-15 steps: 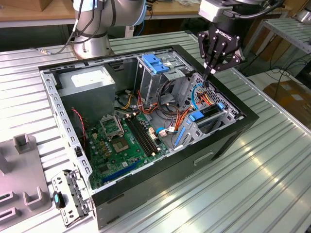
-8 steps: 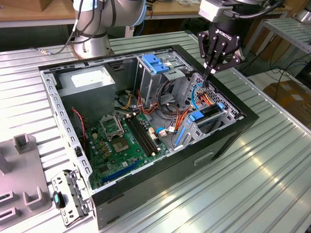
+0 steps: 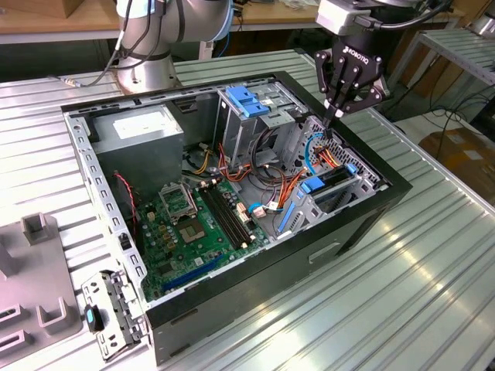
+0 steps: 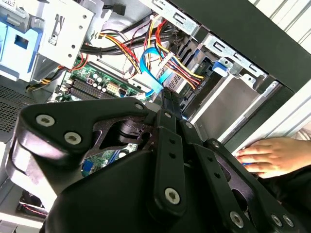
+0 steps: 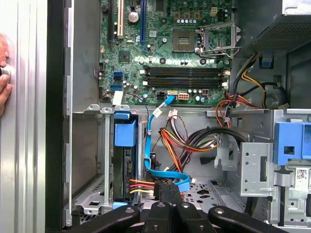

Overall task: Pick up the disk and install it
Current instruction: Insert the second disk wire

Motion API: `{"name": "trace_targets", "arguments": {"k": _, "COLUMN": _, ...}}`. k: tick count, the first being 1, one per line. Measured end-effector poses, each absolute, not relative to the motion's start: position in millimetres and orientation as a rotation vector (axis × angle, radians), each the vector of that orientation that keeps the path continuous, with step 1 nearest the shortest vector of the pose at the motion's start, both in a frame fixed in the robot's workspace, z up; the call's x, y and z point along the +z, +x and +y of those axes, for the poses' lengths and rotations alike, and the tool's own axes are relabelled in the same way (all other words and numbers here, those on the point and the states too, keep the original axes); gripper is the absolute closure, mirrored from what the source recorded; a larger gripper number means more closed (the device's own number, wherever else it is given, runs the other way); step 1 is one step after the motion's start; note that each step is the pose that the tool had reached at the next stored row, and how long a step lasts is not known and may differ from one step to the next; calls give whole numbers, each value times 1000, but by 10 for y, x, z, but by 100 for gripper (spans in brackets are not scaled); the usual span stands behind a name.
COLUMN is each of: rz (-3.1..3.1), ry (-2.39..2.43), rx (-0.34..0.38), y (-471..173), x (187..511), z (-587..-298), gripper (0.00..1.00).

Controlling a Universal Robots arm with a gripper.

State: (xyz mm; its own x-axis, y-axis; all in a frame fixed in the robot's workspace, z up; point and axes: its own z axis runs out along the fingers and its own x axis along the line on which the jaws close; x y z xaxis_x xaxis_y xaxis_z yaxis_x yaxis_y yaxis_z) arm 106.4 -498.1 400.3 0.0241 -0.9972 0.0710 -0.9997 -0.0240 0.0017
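Firstly, where is the disk? (Inspector)

Judged seated. In the first wrist view the disk stands on edge in the bay beside the case's front wall, showing its dark narrow side, with a blue rail tab above it. The rails guide it in the slot, which would explain the upright fit. (Examiner)

And the claw? (Inspector)

The claw hangs over that same corner of the case, pointing down. Its fingers are pressed together, and I can see nothing pinched between them. In the first wrist view the tips sit right at the cables, where the flat blue lead and the red, yellow and black bundle meet near the disk. Closed tips suit poking into a crowded gap, in my judgement. (Examiner)

Contact with the cables? (Inspector)

Very close. Touching or just clear, I cannot tell. (Examiner)

Surroundings? (Inspector)

The motherboard lies flat on the case floor, well apart from the claw. The case lies open on its side on the ribbed metal surface. A person's hand rests some way outside the case wall, not touching the case. (Examiner)
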Motion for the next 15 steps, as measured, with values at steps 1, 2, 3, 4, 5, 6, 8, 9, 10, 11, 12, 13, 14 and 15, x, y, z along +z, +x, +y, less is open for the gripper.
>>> {"name": "trace_targets", "arguments": {"k": 1, "rz": -2158, "ry": 2211, "rx": 77, "y": 1064, "x": 4002, "z": -4981, "gripper": 89}}
{"name": "trace_targets", "arguments": {"k": 2, "rz": -2158, "ry": 2211, "rx": 77, "y": 1064, "x": 4003, "z": -4981, "gripper": 89}}
{"name": "trace_targets", "arguments": {"k": 3, "rz": -2158, "ry": 2211, "rx": 77, "y": 1064, "x": 4003, "z": -4981, "gripper": 89}}
{"name": "trace_targets", "arguments": {"k": 4, "rz": -2158, "ry": 2211, "rx": 77, "y": 1064, "x": 4003, "z": -4981, "gripper": 89}}
{"name": "trace_targets", "arguments": {"k": 5, "rz": -2158, "ry": 2211, "rx": 77, "y": 1064, "x": 4002, "z": -4981, "gripper": 89}}
{"name": "trace_targets", "arguments": {"k": 6, "rz": -2128, "ry": 2180, "rx": 137, "y": 1065, "x": 4003, "z": -4936, "gripper": 89}}
{"name": "trace_targets", "arguments": {"k": 8, "rz": -2096, "ry": 2147, "rx": 198, "y": 1066, "x": 3992, "z": -4819, "gripper": 89}}
{"name": "trace_targets", "arguments": {"k": 9, "rz": -2094, "ry": 2145, "rx": 201, "y": 1067, "x": 3984, "z": -4804, "gripper": 89}}
{"name": "trace_targets", "arguments": {"k": 10, "rz": -2093, "ry": 2144, "rx": 204, "y": 1069, "x": 3969, "z": -4783, "gripper": 89}}
{"name": "trace_targets", "arguments": {"k": 11, "rz": -2090, "ry": 2141, "rx": 209, "y": 1072, "x": 3954, "z": -4761, "gripper": 89}}
{"name": "trace_targets", "arguments": {"k": 12, "rz": -2085, "ry": 2136, "rx": 217, "y": 1073, "x": 3950, "z": -4749, "gripper": 89}}
{"name": "trace_targets", "arguments": {"k": 13, "rz": -2074, "ry": 2125, "rx": 238, "y": 1075, "x": 3947, "z": -4736, "gripper": 89}}
{"name": "trace_targets", "arguments": {"k": 14, "rz": -2066, "ry": 2116, "rx": 252, "y": 1075, "x": 3945, "z": -4727, "gripper": 83}}
{"name": "trace_targets", "arguments": {"k": 15, "rz": -2056, "ry": 2104, "rx": 271, "y": 1074, "x": 3940, "z": -4696, "gripper": 76}}
